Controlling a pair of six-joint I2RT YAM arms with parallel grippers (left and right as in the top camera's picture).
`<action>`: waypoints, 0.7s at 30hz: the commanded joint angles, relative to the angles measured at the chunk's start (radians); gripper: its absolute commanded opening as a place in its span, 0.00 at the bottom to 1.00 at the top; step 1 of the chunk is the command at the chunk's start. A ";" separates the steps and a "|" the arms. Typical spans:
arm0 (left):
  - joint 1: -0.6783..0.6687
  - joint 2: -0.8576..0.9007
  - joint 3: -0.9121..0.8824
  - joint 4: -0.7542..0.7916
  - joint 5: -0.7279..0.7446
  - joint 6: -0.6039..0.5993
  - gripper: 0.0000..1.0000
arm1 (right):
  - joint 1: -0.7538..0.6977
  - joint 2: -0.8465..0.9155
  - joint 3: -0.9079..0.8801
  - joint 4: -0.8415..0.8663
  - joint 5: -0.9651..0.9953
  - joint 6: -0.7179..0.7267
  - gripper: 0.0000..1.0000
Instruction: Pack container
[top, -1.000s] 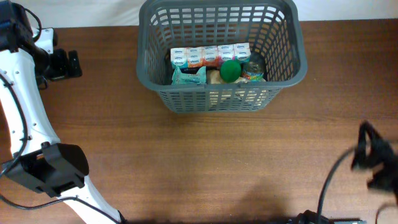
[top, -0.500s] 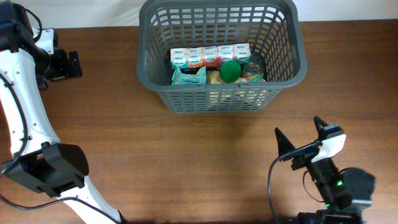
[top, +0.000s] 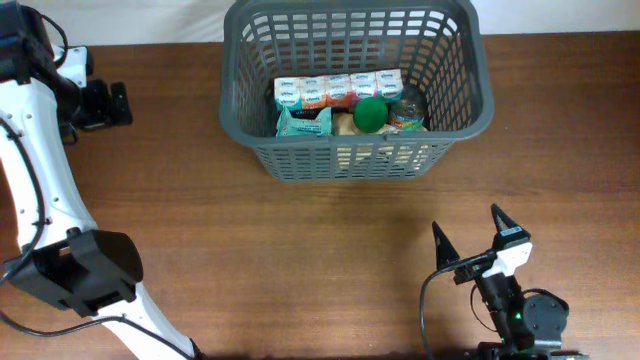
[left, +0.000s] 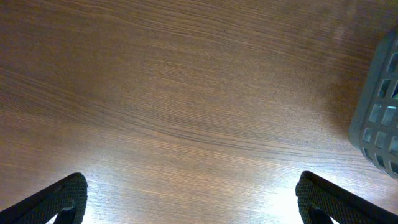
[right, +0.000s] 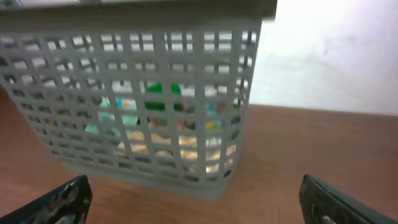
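Surface: brown wood-grain table (top: 300, 240); pale wall (right: 329, 50) behind it in the right wrist view.
Right gripper (top: 465, 218): lower right of the overhead frame; fingers spread wide with nothing between them, facing the container.
Container (top: 350, 160): dark grey lattice basket, upper centre of the overhead frame, upright on the table, well apart from both grippers.
Near side of container floor: teal packet (top: 303, 122) at left, pale item (top: 345, 124) beside it, green round object (top: 370, 113), then labelled jar or can (top: 407, 112) at right, cannot tell which.
Far side of container floor: row of small cartons (top: 340, 90), side by side.
Left gripper (top: 118, 104): upper left of the overhead frame, left of the container; jaws wide apart over bare wood, holding nothing.
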 joint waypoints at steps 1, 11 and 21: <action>0.006 -0.003 -0.005 -0.001 0.007 -0.009 0.99 | 0.011 -0.012 -0.015 -0.023 0.009 0.008 0.99; 0.006 -0.003 -0.005 -0.001 0.007 -0.009 0.99 | 0.011 -0.012 -0.015 -0.024 0.009 0.008 0.99; -0.034 -0.117 -0.055 0.000 0.010 -0.009 0.99 | 0.011 -0.012 -0.015 -0.024 0.010 0.008 0.99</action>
